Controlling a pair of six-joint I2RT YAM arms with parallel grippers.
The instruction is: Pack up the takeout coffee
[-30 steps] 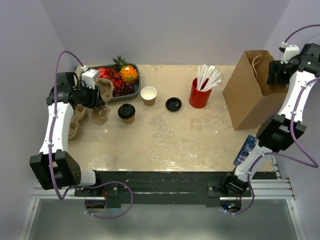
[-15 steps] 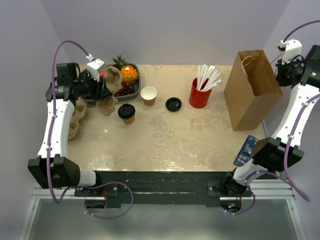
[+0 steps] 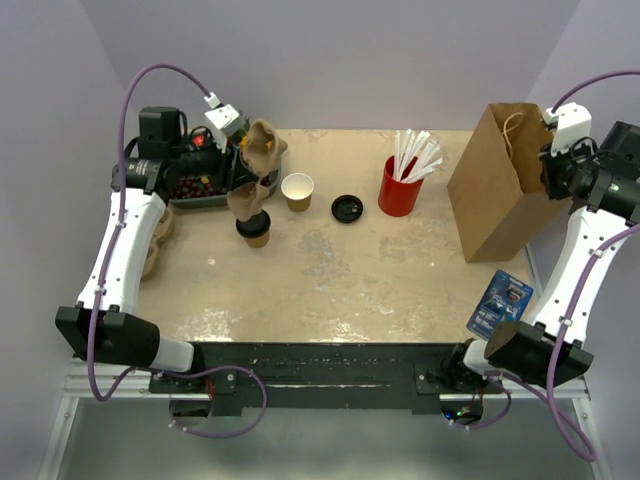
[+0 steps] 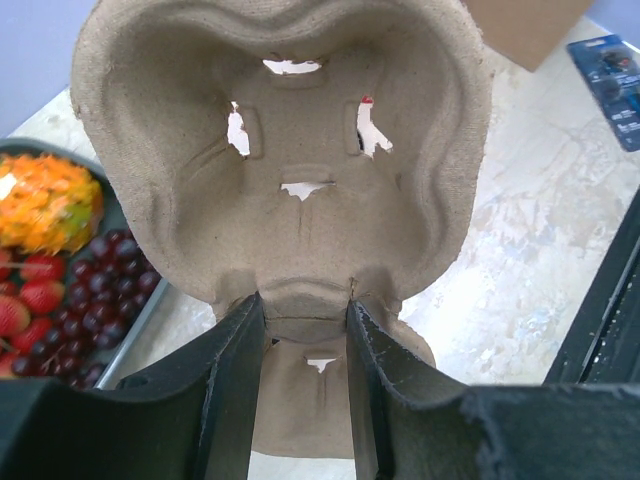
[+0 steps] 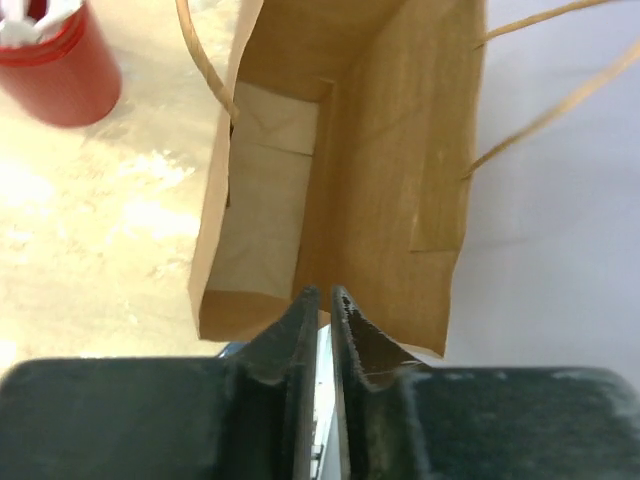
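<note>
My left end effector (image 4: 300,330) is clamped narrow on the neck of a pulp cup carrier (image 4: 280,170), held off the table (image 3: 350,280); the takeout coffee (image 3: 256,233) stands on the table under the carrier's hanging end, lid on; right end effector (image 5: 325,305) fingers nearly together, thin slit, at the paper bag (image 5: 390,150) rim; can't tell if it pinches it.
</note>
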